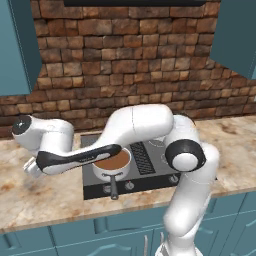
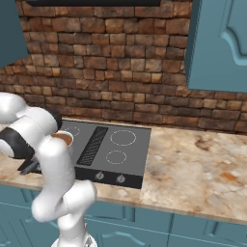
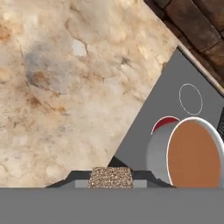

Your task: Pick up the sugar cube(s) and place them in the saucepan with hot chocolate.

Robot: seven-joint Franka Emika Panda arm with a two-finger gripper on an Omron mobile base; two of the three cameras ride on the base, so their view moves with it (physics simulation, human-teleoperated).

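Observation:
A speckled, pale brown sugar cube (image 3: 111,176) sits between the two dark finger tips of my gripper (image 3: 111,182), which is shut on it. In the hand view the gripper hangs over the beige marbled counter, just left of the stove's edge. The saucepan with hot chocolate (image 3: 192,157) is to the right of the gripper on the stove, silver-walled and full of smooth brown liquid. In the left base view the saucepan (image 1: 112,165) stands at the stove's front left with its dark handle (image 1: 114,187) pointing forward. My arm reaches across it to the left.
The dark stove top (image 1: 150,170) has knobs along its front edge and a glowing red ring (image 3: 164,120) under the pan. A brick wall (image 1: 125,60) runs behind the counter, with blue cabinets above. Marbled counter (image 2: 202,169) stretches to the right of the stove.

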